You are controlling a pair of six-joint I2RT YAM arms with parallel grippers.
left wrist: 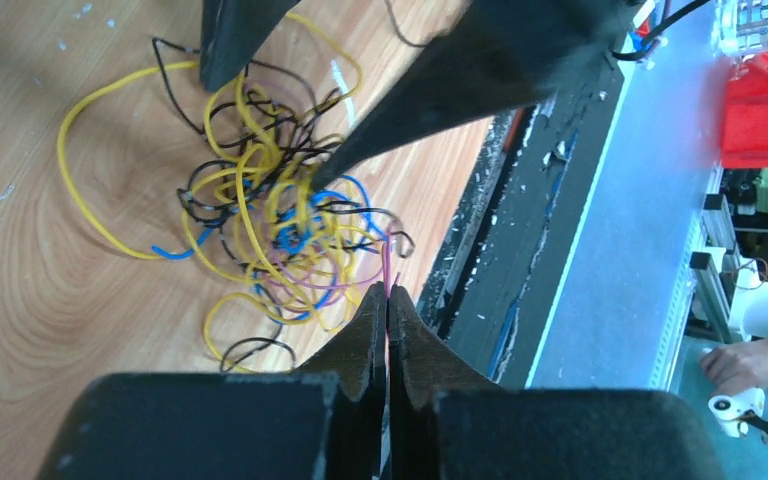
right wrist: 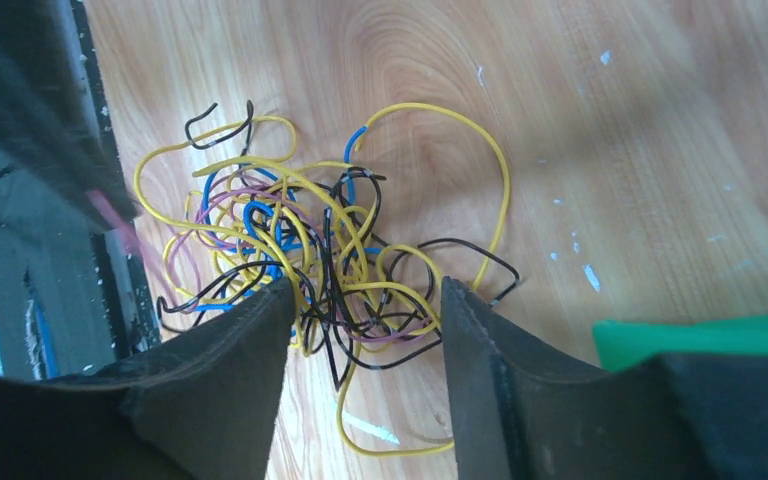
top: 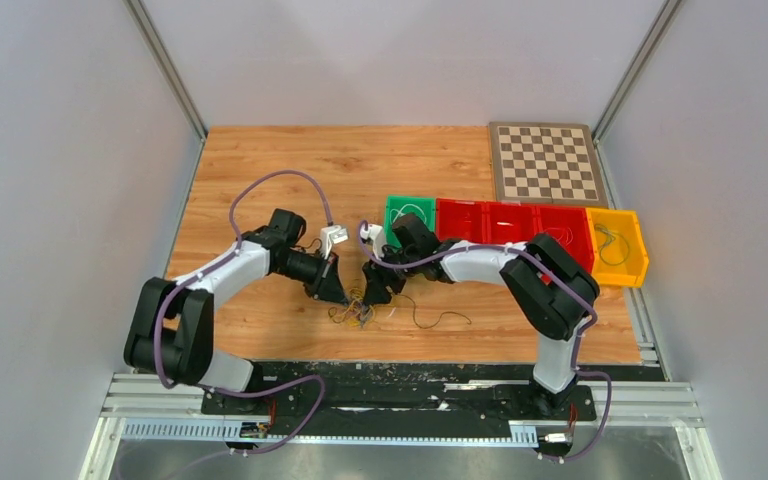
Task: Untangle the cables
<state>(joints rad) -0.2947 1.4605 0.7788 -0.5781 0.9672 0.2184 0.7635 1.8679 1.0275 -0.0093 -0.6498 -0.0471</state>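
The cables (top: 356, 312) form a small snarl of yellow, black, blue and pink-purple wires on the wooden table near its front edge. The snarl also shows in the left wrist view (left wrist: 270, 220) and in the right wrist view (right wrist: 310, 250). My left gripper (left wrist: 388, 292) is shut on a pink wire (left wrist: 389, 262) that runs out of the snarl's edge. In the top view it sits left of the snarl (top: 334, 293). My right gripper (right wrist: 365, 300) is open, with its fingers (right wrist: 260, 330) on either side of the snarl's near part. In the top view it is just above the snarl (top: 375, 290).
A dark loose wire (top: 442, 318) trails right of the snarl. A green bin (top: 392, 205), red bins (top: 515, 204) and a yellow bin (top: 640, 250) stand in a row at the right, some with wires inside. A chessboard (top: 546, 162) lies behind them. The black rail (top: 410, 372) runs along the front edge.
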